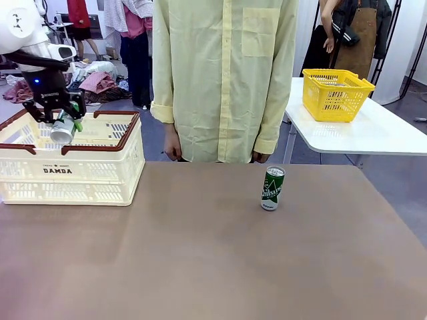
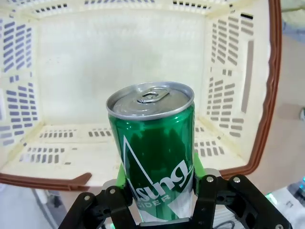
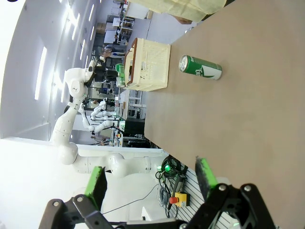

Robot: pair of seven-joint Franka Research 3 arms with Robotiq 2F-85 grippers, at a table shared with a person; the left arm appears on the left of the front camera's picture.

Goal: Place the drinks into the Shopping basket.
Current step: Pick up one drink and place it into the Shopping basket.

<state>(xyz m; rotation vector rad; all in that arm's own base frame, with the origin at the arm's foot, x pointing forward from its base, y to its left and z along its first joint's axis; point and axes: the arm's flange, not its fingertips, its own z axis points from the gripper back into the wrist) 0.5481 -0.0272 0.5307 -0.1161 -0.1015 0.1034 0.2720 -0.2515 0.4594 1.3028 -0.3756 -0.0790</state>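
Left gripper [image 1: 65, 119] is clamped on a can [image 2: 155, 143], held top-up over the basket [image 1: 87, 175], seemingly about rim height.

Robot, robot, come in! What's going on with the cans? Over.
Left claw shut on green can, above Shopping basket. Right claw open, empty. Second green can upright on table. Nothing blocking the drop.

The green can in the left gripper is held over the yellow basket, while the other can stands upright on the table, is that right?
Not quite. The left gripper holds the green can over the cream-white Shopping basket, not the yellow basket, as the front view shows. The other can does stand upright on the table.
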